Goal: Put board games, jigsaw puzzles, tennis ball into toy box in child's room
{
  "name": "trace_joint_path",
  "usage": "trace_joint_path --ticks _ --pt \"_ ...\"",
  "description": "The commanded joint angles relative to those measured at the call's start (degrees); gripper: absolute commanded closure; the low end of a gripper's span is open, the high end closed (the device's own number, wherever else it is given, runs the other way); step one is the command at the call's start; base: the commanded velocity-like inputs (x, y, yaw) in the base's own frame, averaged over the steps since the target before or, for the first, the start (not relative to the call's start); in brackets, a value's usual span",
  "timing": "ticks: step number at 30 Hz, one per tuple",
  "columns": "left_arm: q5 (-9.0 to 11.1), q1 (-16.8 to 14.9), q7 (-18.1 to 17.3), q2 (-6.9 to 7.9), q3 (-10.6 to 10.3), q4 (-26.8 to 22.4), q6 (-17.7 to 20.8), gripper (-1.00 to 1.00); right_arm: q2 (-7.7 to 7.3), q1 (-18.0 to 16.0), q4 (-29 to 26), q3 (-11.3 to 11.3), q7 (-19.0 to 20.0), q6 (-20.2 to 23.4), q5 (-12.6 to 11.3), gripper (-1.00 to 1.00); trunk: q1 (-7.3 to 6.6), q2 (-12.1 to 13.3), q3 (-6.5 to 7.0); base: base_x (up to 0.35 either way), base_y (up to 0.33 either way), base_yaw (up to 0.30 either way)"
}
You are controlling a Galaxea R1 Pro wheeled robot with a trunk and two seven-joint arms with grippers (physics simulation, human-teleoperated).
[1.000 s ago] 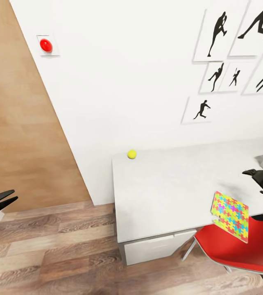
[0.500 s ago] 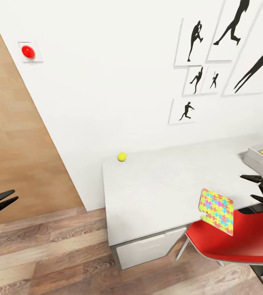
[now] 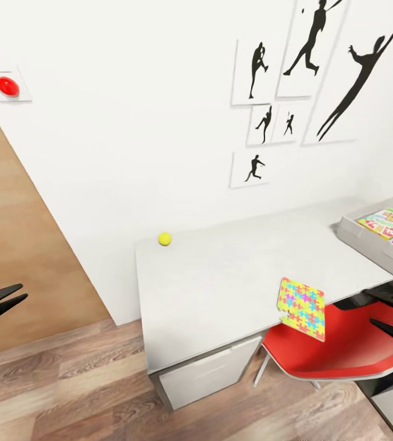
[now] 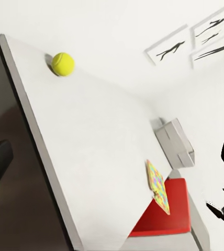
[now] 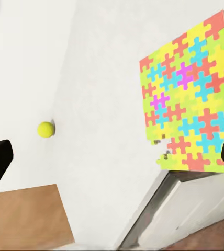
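My right gripper (image 3: 387, 313) hangs beside the near edge of the table (image 3: 221, 288), its two fingers spread wide with nothing between them; my left gripper (image 3: 0, 301) is well off to the side over the wood floor (image 3: 68, 380), also parted and empty. The jigsaw puzzle (image 3: 301, 308) stands tilted at the table's front edge, above the red chair (image 3: 337, 352), and from the head view I cannot tell for sure whether its lower edge rests on the table lip or on the chair seat. It looks to me like a thin, stiff, light slab, so I would pinch it across its thickness near one free edge, since a flat face gives my fingers nothing to close on. The interlocked pieces may flex or part if squeezed hard at a corner. The tennis ball (image 3: 164, 239) sits against the wall at the far corner of the table; round and likely to roll, it wants a centred grip. The toy box (image 3: 368, 240) at the table's right end already holds printed game boxes.
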Motion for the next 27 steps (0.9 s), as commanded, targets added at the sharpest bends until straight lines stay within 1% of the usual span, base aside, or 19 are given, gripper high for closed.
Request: trace_joint_path --ticks 1,2,7,8,10,12,14,17,18,20,22,23,24,25,27 --pt "0.1 -0.02 -0.11 0.01 0.03 0.0 0.4 -1.0 0.01 1.27 -0.12 -0.09 1.92 0.18 -0.44 -1.0 0.01 -0.04 0.03 0.0 0.0 -0.195" --pt "0.1 -0.02 -0.12 0.03 0.04 0.0 0.4 -1.0 0.04 3.82 -0.25 -0.18 6.93 0.18 -0.25 -1.0 0.01 -0.04 0.1 0.0 0.0 -0.195" --pt "0.14 -0.02 -0.17 0.08 0.09 0.0 0.4 -1.0 0.48 9.85 -0.41 -0.29 19.21 0.18 0.7 -1.0 0.01 -0.04 0.5 0.0 0.0 -0.195" --pt "0.15 -0.02 -0.26 0.08 0.1 0.0 0.4 -1.0 0.69 12.13 -0.44 -0.31 23.67 0.18 1.86 -1.0 0.01 -0.04 0.57 0.0 0.0 -0.195" --pt "0.16 -0.02 -0.61 0.09 0.07 0.0 0.4 -1.0 1.05 14.14 -0.48 -0.29 28.03 0.18 3.58 -1.0 0.01 -0.04 0.73 0.0 0.0 -0.195" --pt "0.16 -0.02 -1.19 0.09 0.06 0.0 0.4 -1.0 1.78 15.69 -0.52 -0.28 32.59 0.18 5.68 -1.0 0.01 -0.04 0.89 0.0 0.0 -0.194" --pt "0.14 -0.02 -1.86 0.1 0.04 0.0 0.4 -1.0 3.05 16.74 -0.52 -0.32 37.59 0.18 7.97 -1.0 0.01 -0.04 1.05 0.0 0.0 -0.192" --pt "0.08 -0.02 -2.87 0.1 0.04 0.0 0.4 -1.0 5.67 17.69 -0.53 -0.43 45.48 0.18 12.07 -1.0 0.01 -0.04 1.28 0.0 0.0 -0.189" --pt "0.05 -0.02 -3.38 0.1 0.0 0.0 0.4 -1.0 7.44 18.05 -0.52 -0.66 50.49 0.18 15.72 -1.0 0.01 -0.04 1.36 0.0 0.0 -0.187" --pt "0.0 -0.02 -3.7 0.1 -0.02 0.0 0.4 -1.0 9.1 18.29 -0.51 -1.13 55.09 0.18 20.33 -1.0 0.01 -0.04 1.52 0.0 0.0 -0.186" --pt "0.0 -0.02 -3.91 0.1 -0.04 0.0 0.38 -1.0 10.59 18.44 -0.5 -1.87 59.5 0.18 25.69 -1.0 0.01 -0.04 1.67 0.0 0.0 -0.186" --pt "0.0 -0.02 -4.04 0.1 -0.05 0.0 0.37 -1.0 11.96 18.53 -0.5 -2.84 63.96 0.18 31.27 -1.0 0.01 -0.04 1.75 0.0 0.0 -0.185" --pt "0.0 -0.02 -4.09 0.1 -0.05 0.0 0.36 -1.0 12.6 18.57 -0.5 -3.37 66.31 0.18 34.0 -1.0 0.01 -0.04 1.83 0.0 0.0 -0.185" --pt "0.0 -0.02 -4.15 0.07 -0.05 0.0 0.36 -1.0 13.77 18.61 -0.5 -4.57 71.26 0.13 39.14 -1.0 0.01 -0.04 1.91 0.0 0.0 -0.185" --pt "0.0 -0.02 -4.2 0.05 -0.09 0.0 0.34 -1.0 14.65 18.65 -0.5 -5.84 76.55 -1.13 43.6 -1.0 0.01 -0.04 2.07 0.0 0.0 -0.185"
